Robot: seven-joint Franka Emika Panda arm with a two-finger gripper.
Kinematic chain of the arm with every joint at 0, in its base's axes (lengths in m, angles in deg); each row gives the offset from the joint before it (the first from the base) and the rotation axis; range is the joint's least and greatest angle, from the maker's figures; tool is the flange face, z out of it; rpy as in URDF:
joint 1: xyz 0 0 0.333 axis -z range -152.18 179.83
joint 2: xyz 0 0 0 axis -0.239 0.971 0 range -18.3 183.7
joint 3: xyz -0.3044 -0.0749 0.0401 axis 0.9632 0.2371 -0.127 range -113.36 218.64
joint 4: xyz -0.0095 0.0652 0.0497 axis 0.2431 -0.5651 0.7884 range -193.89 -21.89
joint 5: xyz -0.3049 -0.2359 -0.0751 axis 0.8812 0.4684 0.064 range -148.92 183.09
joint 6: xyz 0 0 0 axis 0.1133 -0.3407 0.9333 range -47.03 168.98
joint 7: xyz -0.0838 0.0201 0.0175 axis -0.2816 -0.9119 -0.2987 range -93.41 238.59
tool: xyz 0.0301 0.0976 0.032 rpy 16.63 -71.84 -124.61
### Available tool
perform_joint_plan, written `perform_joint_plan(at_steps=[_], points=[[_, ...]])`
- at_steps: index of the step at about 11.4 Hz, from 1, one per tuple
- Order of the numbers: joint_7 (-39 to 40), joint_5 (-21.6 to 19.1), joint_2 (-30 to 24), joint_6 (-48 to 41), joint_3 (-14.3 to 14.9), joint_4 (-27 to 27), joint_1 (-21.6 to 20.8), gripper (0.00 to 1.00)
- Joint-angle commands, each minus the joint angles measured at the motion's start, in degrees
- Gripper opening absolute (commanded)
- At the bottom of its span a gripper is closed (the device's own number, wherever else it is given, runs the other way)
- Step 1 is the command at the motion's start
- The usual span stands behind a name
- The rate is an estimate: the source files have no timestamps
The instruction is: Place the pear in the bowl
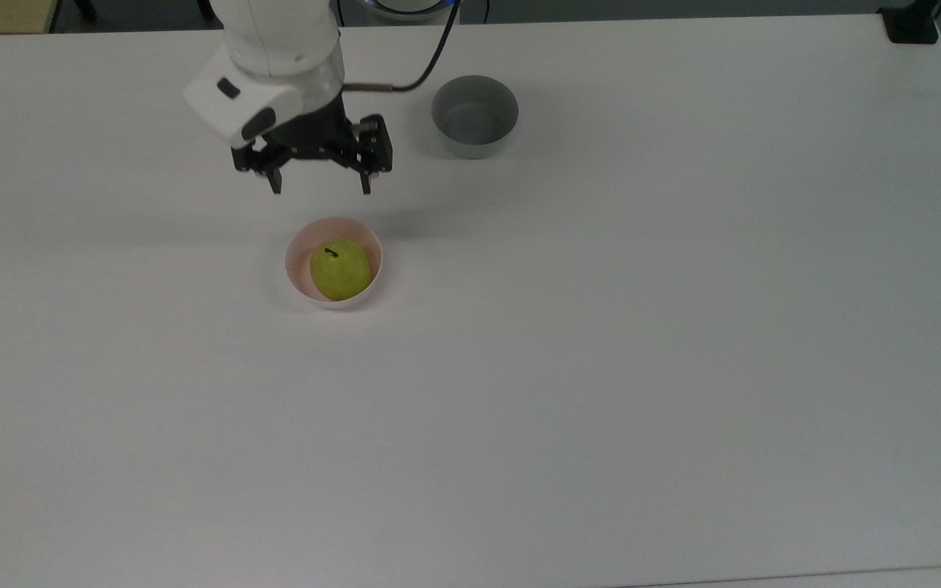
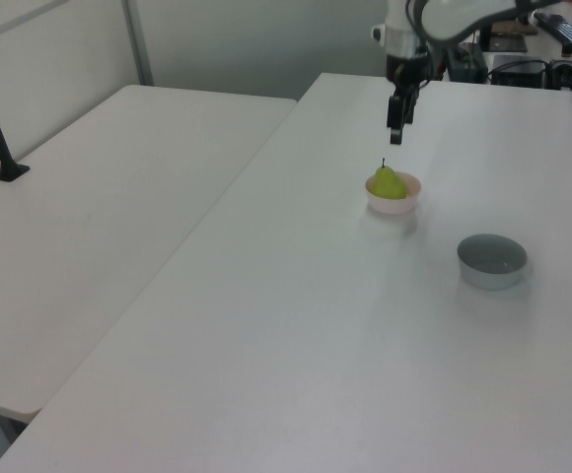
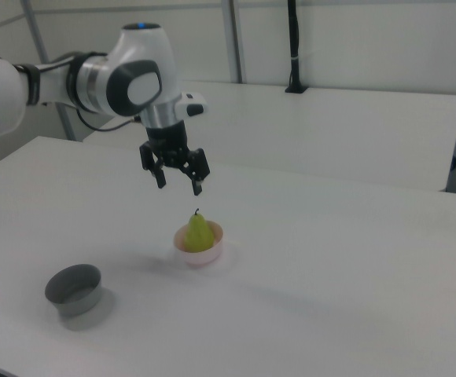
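Top view: claw [image 1: 321,189] spread wide and empty; pear [image 1: 340,269] below it in frame, seated in the pink bowl [image 1: 301,247], stem toward the claw; grey bowl [image 1: 474,115] off to the top view's right of the claw.

Left view: pear [image 2: 389,183] upright in the bowl [image 2: 406,201], directly beneath the raised claw [image 2: 395,137], clear air between.

Right view: claw [image 3: 180,185] open above the pear [image 3: 198,233] in the bowl [image 3: 210,253], not touching.
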Motion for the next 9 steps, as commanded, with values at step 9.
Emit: perform_joint_plan(at_steps=[9], points=[[-6.9, -3.2, -14.1, -24.1, 0.5, 7.0, 2.6, 1.00]])
